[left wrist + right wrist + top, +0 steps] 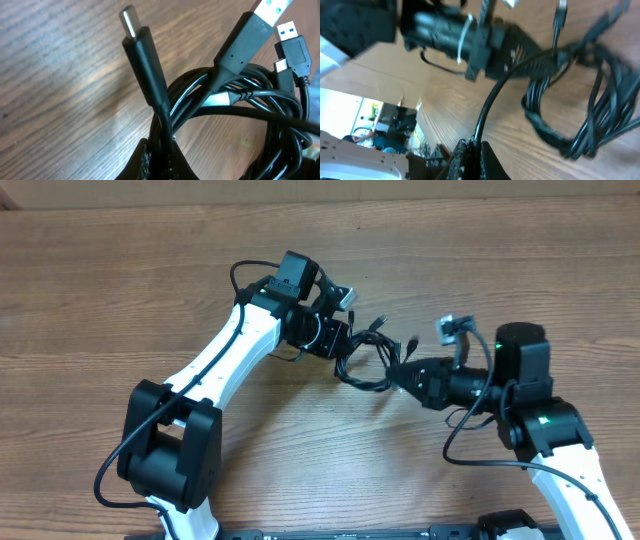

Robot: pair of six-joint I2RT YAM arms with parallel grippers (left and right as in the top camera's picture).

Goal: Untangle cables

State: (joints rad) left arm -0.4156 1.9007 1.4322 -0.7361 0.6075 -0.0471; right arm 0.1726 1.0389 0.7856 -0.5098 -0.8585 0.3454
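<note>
Cables (368,360): one bundle, four plug ends (132,20)

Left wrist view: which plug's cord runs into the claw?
The long black plug with the narrow silver tip, alone at upper left; its cord drops into the left claw. The others cluster upper right.

Your right end effector (472,156) sits bottom centre, fingers pinching one strand of cables (590,117). Strand climbs to looped bundle at right, wooden bench (445,107) behind. Left arm (440,27), white zip tie (464,37) around it, blurred across top.
</note>
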